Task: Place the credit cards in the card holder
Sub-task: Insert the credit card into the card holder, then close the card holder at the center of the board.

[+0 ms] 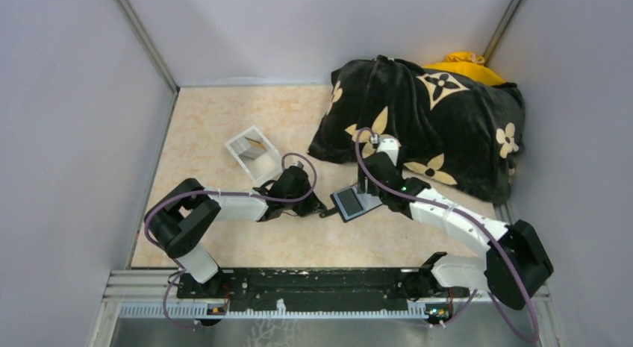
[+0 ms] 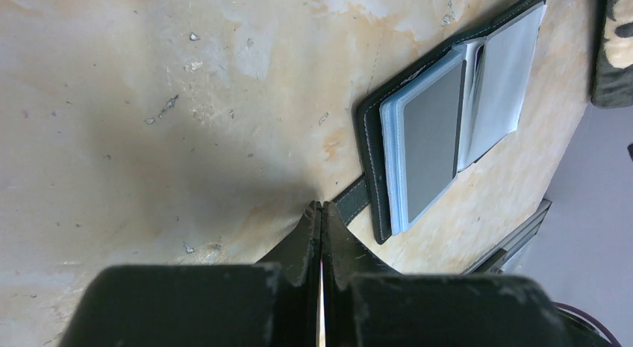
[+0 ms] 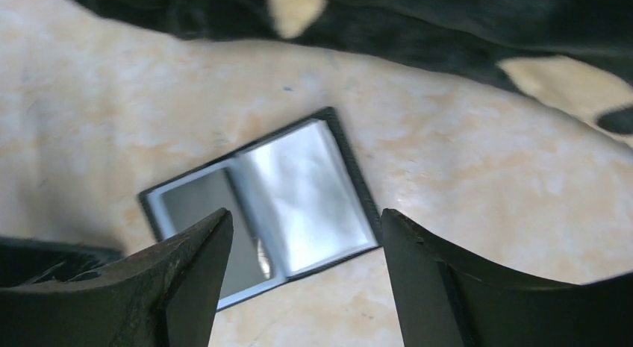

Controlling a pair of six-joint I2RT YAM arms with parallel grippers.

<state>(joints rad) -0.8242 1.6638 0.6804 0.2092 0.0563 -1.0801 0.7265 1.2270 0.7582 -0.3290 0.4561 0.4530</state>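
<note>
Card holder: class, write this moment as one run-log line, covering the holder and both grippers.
card holder: open on table | left gripper: shut, tips at strap | right gripper: open, above holder

Top view: bright, even light from above, soft-edged shadows under the arms, no glare on the table (image 1: 216, 123). Over to the left wrist view, crisp on the speckled surface, with a broad grey shadow pooling ahead of the left gripper (image 2: 322, 207), whose housing close to the lens goes soft. Right wrist view is smeared all over (motion or focus, hard to say); a white sheen flares off the card holder (image 3: 298, 190) sleeves, and the right gripper (image 3: 304, 216) fingers read as dark silhouettes.
</note>
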